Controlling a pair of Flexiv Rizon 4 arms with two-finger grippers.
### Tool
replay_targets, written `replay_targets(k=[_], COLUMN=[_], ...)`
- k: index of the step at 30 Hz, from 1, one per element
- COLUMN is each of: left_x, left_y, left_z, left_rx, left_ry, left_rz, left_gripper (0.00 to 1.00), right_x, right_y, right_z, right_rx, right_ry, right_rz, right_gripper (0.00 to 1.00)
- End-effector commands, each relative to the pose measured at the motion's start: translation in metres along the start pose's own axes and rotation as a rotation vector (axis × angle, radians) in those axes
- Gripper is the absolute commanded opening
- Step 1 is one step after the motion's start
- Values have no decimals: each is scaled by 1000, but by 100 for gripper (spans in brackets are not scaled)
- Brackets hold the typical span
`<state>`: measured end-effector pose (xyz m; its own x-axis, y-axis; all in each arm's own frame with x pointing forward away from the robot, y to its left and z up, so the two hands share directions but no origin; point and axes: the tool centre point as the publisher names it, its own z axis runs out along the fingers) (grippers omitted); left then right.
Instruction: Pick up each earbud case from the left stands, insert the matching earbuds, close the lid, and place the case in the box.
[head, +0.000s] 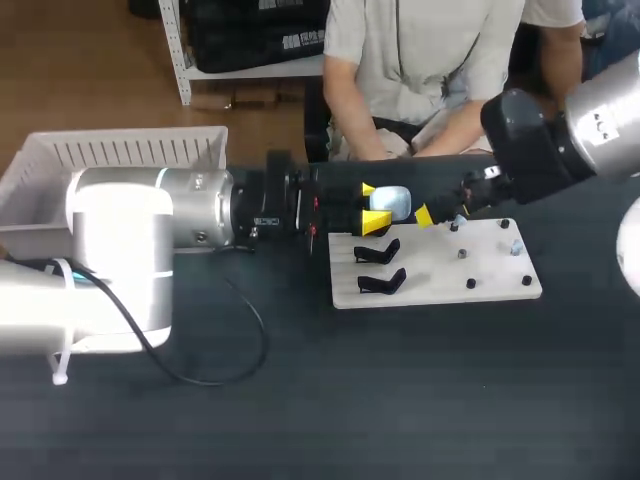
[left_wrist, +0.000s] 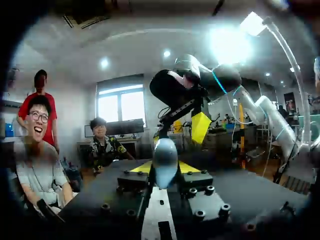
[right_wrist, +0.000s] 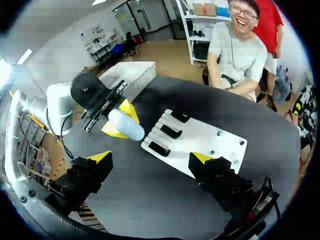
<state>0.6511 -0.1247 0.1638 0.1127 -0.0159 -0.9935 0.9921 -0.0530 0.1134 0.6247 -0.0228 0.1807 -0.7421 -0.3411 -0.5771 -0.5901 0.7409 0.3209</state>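
— Pale blue, that case (head: 395, 200). Where does it sit?
— Up off the table (head: 400, 400), clamped in the left gripper (head: 375, 205). From the left wrist it stands on end between the yellow fingers (left_wrist: 142, 167), and both press its sides.
— And the right gripper (right_wrist: 150, 157)?
— Its jaws are spread wide. It hangs just beside the case, on the side away from the left arm. From its own wrist the case is ahead of its fingers, near the stand end of the board (right_wrist: 200, 135).
— Does it touch the case?
— From overhead one yellow tip is close to it, but I cannot tell whether they meet.
— The lid?
— Cannot tell. The case reads as one smooth oval.
— What is on the board?
— Black stands (head: 378, 250) on its left part, close to the held case. Small pegs (head: 470, 284) dot the right part, and what sits on them is too small to make out.
— The box (head: 120, 150)?
— White, with a slatted wall, at the table's far left. It is well apart from the case and partly behind the left arm.
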Motion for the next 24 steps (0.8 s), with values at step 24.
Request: replay_targets(k=[24], left_x=[1], left_y=[1], left_z=[0], left_rx=[2], left_ry=[-3], left_rz=[1], left_gripper=[0], right_x=[-23], right_y=[3], right_z=[28], right_rx=[-14], right_ry=[49], right_rz=[-5], right_gripper=[100])
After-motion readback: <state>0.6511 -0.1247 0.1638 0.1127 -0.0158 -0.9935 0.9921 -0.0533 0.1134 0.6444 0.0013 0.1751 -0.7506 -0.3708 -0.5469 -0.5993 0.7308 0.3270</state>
